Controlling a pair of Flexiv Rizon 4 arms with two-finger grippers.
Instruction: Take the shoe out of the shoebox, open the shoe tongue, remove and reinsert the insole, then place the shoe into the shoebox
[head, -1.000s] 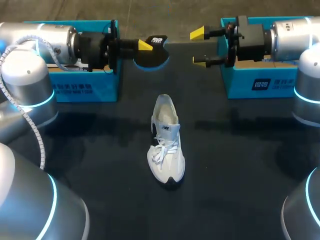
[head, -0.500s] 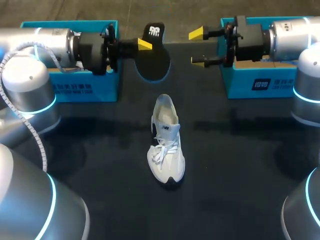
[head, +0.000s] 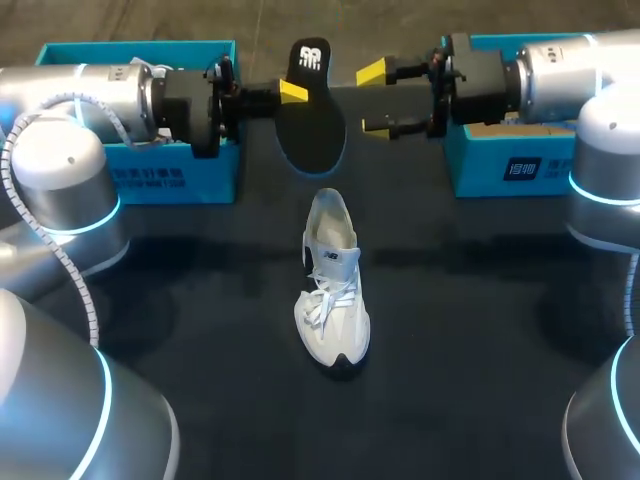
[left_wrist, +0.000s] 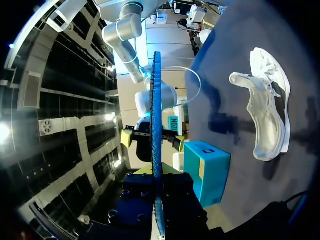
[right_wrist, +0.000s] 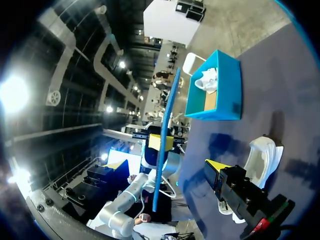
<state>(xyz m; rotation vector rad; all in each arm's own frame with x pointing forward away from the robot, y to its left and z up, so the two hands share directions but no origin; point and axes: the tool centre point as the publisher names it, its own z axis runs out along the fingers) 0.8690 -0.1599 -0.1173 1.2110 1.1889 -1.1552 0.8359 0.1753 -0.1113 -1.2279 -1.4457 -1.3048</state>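
Head view: insole (head: 316, 120) now nearly level in clenched left jaws, right jaws (spread) nearer.

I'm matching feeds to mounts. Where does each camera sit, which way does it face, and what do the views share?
Head view: fixed above and behind the robot, looking down on the table; both claws show, the left claw gripping the insole, the right claw open.
Left wrist view: on the left wrist, looking along its own claw; insole edge-on, right claw beyond.
Right wrist view: on the right wrist, facing the left claw; its own claw shows.
Shared: insole and shoe appear in all three.
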